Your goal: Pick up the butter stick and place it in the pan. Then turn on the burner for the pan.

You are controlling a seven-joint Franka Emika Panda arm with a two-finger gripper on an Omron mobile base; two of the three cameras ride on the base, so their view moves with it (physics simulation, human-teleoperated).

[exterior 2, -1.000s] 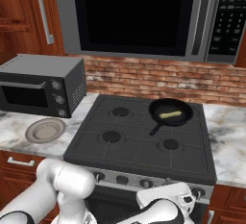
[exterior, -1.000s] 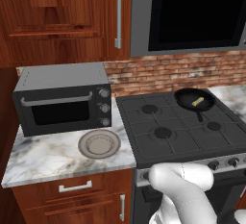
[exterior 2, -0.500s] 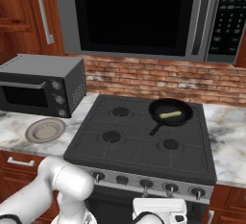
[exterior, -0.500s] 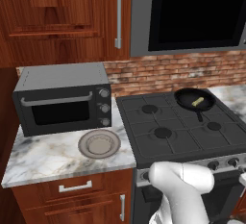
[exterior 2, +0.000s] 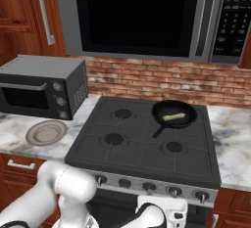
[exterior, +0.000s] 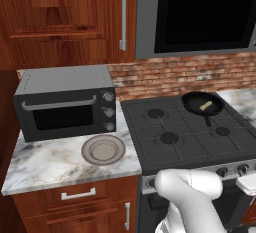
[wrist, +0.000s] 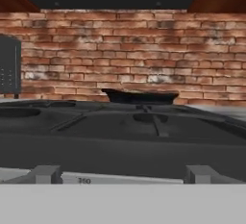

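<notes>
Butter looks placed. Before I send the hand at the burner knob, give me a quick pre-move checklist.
1. Pale yellow-green butter stick inside the round black frying pan: ok.
2. Pan sits on the rear right burner of the dark stove: ok.
3. Two-finger gripper open and empty: ok.
4. Gripper low before the stove front, facing the brick wall: ok.
5. Which front knob serves the pan's burner: cannot tell.
6. Burner flame: none seen.

Pan blocks rear right burner; other burners free; toaster oven flanks stove's left
</notes>
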